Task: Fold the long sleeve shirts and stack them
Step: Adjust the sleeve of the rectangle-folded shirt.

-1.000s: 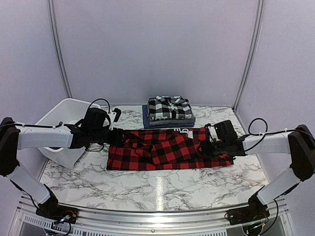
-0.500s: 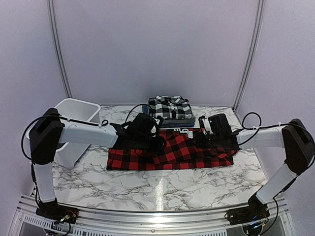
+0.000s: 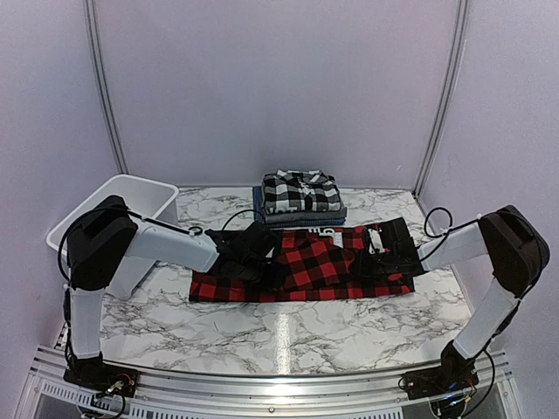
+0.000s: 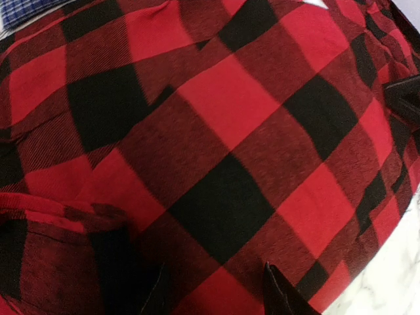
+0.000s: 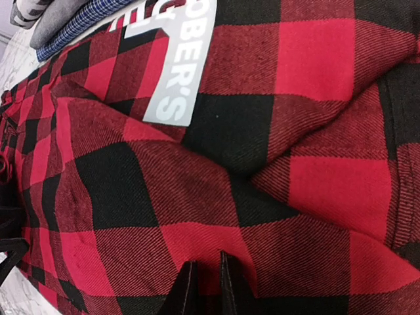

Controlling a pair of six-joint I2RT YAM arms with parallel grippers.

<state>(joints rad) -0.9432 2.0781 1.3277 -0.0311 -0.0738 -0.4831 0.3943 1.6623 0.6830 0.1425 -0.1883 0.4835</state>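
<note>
Red-black shirt [image 3: 306, 266] fills wrist cams; L jaws apart, R jaws nearly shut.

Buffalo check shirt [image 3: 306, 266]: large red and black squares, with dark red twill where the two colours cross. Its label [image 5: 172, 72]: pale grey with white lettering. Plaid shirt [image 3: 301, 190]: black and white. Grey shirt [image 5: 56, 16]: plain. Blue shirt [image 5: 82, 27]: fine white check. Tub [image 3: 96, 205]: white. Bench [image 3: 279, 336]: white marble pattern with grey veins.
</note>
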